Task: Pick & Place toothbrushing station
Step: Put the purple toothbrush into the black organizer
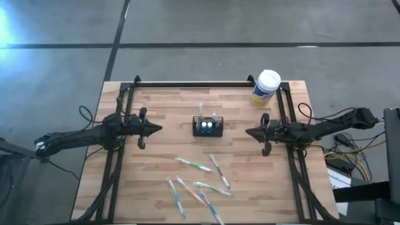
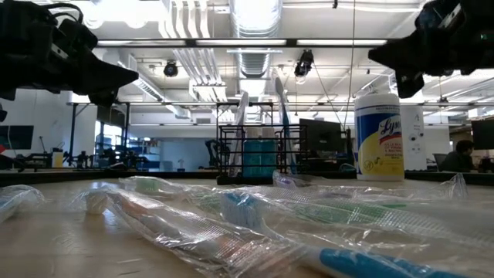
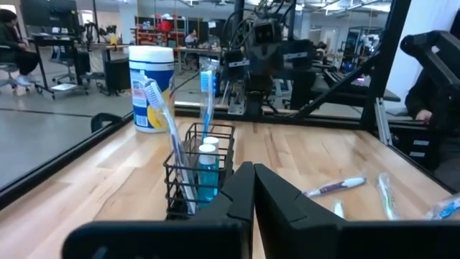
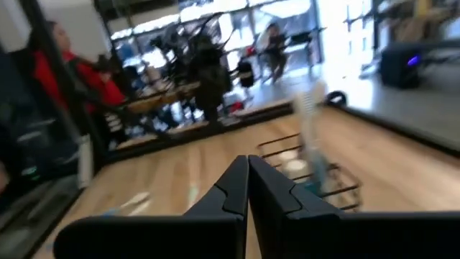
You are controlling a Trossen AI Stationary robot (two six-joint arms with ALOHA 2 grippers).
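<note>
The toothbrushing station (image 1: 207, 127), a small black wire-mesh holder, stands upright on its base at the middle of the wooden table, with upright toothbrushes and blue-filled bottles in it. It also shows in the low view (image 2: 257, 147), the left wrist view (image 3: 199, 171) and the right wrist view (image 4: 309, 167). My left gripper (image 1: 159, 129) is shut and empty, above the table to the holder's left. My right gripper (image 1: 248, 132) is shut and empty, above the table to the holder's right. Both point at the holder.
A white-lidded canister with a yellow label (image 1: 265, 88) stands at the table's far right. Several wrapped toothbrushes (image 1: 199, 183) lie on the near half of the table. Black frame rails (image 1: 194, 84) run along the far, left and right edges. People show in the room behind.
</note>
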